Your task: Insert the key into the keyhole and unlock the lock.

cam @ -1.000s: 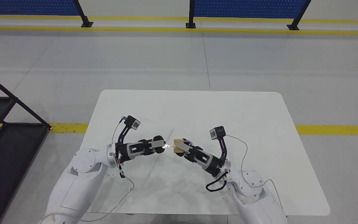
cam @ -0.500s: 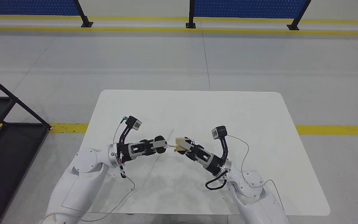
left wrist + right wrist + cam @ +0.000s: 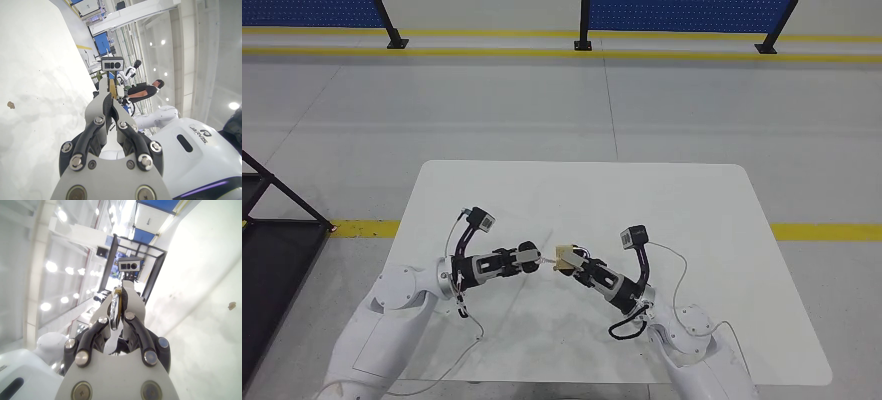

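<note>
- The left gripper [image 3: 529, 256] [image 3: 109, 99] hangs well above the near-middle of the white rectangular table [image 3: 692, 200]. It is clenched, and the black ribbed pads [image 3: 106, 108] are pressed flat together on the small silver metal key [image 3: 543, 259].
- The key pokes out toward 3 o'clock, at the padlock. It is too small to tell whether its tip sits in the keyhole.
- The square brass padlock [image 3: 562, 258] [image 3: 112, 89] [image 3: 118, 293] is off the table, directly at 3 o'clock from the left gripper and very close to it.
- The right gripper [image 3: 573, 265] [image 3: 119, 298] grasps the padlock. Its white fingers [image 3: 132, 298] are closed on the brass body, and the chrome shackle [image 3: 115, 313] points back toward the wrist.
- The two grippers face each other nose to nose, left at 9 o'clock and right at 3 o'clock, with the key and padlock between them.
- A small brown speck [image 3: 11, 105] [image 3: 232, 305] lies on the tabletop, well apart from both grippers.
- A black metal frame [image 3: 272, 200] stands on the floor at 9 o'clock of the table.
- A yellow floor stripe [image 3: 822, 231] runs out from behind the table at 3 o'clock.
- Blue panelled barriers [image 3: 682, 12] on black feet stand far off at 12 o'clock.
</note>
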Robot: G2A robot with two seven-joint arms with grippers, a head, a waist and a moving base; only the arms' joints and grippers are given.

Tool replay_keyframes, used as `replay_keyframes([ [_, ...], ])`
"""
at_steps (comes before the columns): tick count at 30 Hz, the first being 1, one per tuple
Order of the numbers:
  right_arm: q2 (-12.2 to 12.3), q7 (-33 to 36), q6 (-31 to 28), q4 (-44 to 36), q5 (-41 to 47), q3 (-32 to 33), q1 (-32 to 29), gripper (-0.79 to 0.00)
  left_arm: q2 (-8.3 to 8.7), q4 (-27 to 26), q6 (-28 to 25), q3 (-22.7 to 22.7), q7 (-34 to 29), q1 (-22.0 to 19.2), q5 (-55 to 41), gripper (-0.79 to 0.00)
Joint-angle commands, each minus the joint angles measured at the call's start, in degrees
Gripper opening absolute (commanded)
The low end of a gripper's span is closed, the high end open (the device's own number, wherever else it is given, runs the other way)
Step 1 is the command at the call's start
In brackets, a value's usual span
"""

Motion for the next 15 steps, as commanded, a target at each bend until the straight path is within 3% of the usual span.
replay_keyframes([
  [1,0.1,0.2,0.0,0.0,0.5,-0.1,0.0,-0.785,0.03,-0.1,-0.3,-0.1,0.2,0.1,-0.1,-0.785],
  [15,1.2,6.3,2.5,-1.7,7.3,1.7,-0.6,-0.785,1.00,-1.4,-2.1,-6.0,-0.2,2.1,-2.1,-0.785],
])
